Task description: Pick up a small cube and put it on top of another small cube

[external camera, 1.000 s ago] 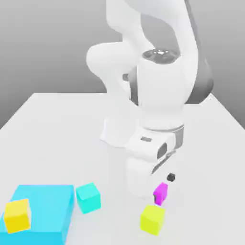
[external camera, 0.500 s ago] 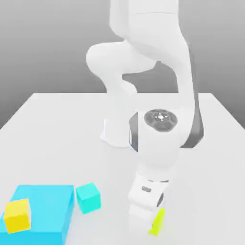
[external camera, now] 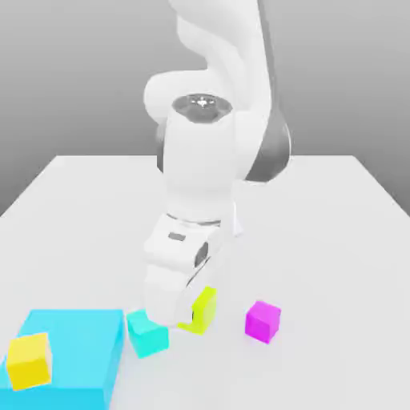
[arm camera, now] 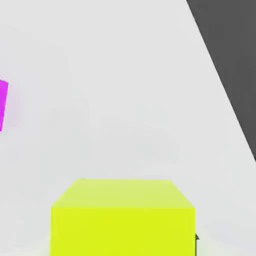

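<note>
Your gripper (external camera: 194, 311) is sitting clamped shut on the small cube (external camera: 200, 310), which is hanging at the fingertips well above the table (external camera: 336, 240) (in the hand view it is sitting right below the camera). Around it you are looking at one teal cube (external camera: 147, 334) just beside it, one magenta cube (external camera: 263, 321) towards the exterior view's right, one large cyan block (external camera: 76, 352), and one golden-yellow cube (external camera: 29, 361) on top of that block.

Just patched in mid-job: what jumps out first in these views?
The big white arm dominates mid-table, its gripper shut on the lime cube, right beside a small teal cube. At the exterior view's lower left, a large cyan block carries a golden-yellow cube; a magenta cube sits alone to the right.
</note>
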